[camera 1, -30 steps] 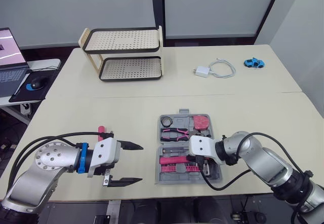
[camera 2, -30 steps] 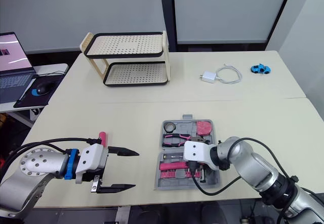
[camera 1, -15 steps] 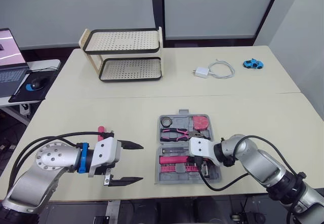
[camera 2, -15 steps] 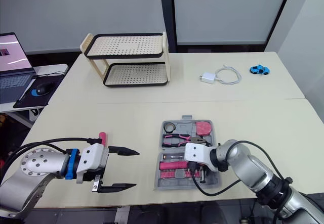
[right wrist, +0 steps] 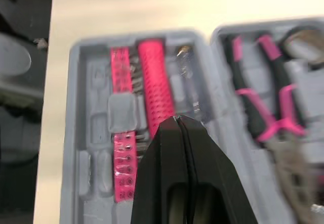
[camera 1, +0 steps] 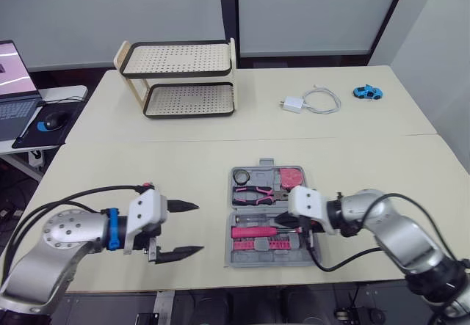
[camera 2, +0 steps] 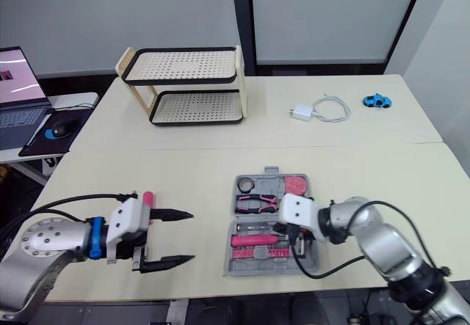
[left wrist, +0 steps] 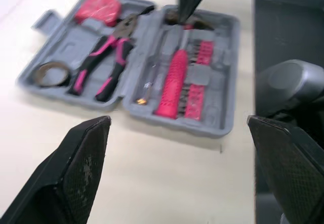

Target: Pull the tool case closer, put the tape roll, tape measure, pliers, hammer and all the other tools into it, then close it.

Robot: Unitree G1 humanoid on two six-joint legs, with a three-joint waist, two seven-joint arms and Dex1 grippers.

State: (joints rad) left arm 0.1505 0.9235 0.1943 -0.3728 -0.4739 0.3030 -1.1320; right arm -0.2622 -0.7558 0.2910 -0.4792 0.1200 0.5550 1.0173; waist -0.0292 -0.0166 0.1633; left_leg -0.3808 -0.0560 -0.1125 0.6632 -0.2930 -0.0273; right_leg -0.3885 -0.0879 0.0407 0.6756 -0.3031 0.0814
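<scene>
Our left pincer [camera 1: 188,228] gaped wide; our right pincer [right wrist: 177,124], pressed together empty, hid one pink handle's [right wrist: 154,92] end inside the tool case [right wrist: 95,78].

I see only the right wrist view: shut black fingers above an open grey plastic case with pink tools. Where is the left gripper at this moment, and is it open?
Observer: The left gripper is open. It hangs over the beige table, to the left of the grey plastic tool case, and does not touch it.
Operator: Does any tool lie outside the case?
Observer: A small red-pink object shows just behind the left gripper, partly hidden by it. I cannot tell what it is.
</scene>
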